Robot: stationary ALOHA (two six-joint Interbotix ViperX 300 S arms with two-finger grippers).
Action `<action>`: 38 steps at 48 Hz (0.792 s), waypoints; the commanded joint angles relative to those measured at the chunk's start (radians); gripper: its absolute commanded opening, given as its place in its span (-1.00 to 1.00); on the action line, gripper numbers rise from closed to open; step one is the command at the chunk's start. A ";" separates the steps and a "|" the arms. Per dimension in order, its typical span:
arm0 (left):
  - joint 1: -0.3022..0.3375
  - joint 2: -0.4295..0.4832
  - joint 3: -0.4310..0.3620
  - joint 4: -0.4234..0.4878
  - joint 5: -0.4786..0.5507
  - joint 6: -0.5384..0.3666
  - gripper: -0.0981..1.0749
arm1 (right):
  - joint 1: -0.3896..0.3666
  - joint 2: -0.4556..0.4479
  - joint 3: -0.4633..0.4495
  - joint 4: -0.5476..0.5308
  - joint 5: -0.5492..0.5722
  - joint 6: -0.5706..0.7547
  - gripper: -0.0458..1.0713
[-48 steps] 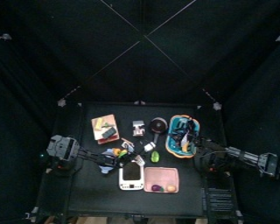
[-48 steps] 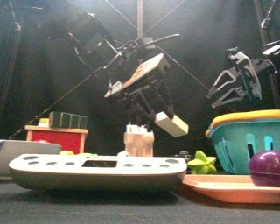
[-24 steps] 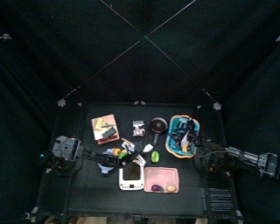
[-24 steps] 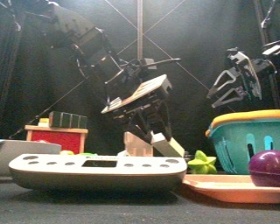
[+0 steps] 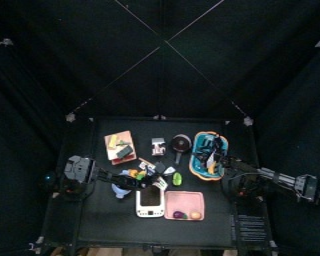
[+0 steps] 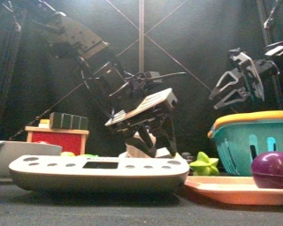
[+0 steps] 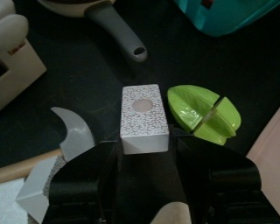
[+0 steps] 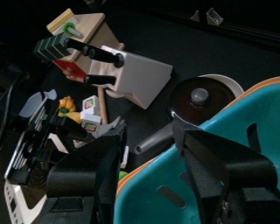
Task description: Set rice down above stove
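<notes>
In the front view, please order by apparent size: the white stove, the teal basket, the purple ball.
1. white stove
2. teal basket, partly cut off
3. purple ball
Nearness to the camera may exaggerate all three.

Dim pen, bright overhead glare, soft focus.

Robot lab pen, black curtains (image 5: pixel 256 60), small black table (image 5: pixel 116 205)

No legible text, label, brand, number or sign can be made out on any object.
</notes>
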 commanded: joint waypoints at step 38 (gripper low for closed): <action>0.009 -0.025 -0.012 0.000 0.018 0.002 0.78 | -0.002 0.003 -0.006 0.002 -0.005 0.000 0.56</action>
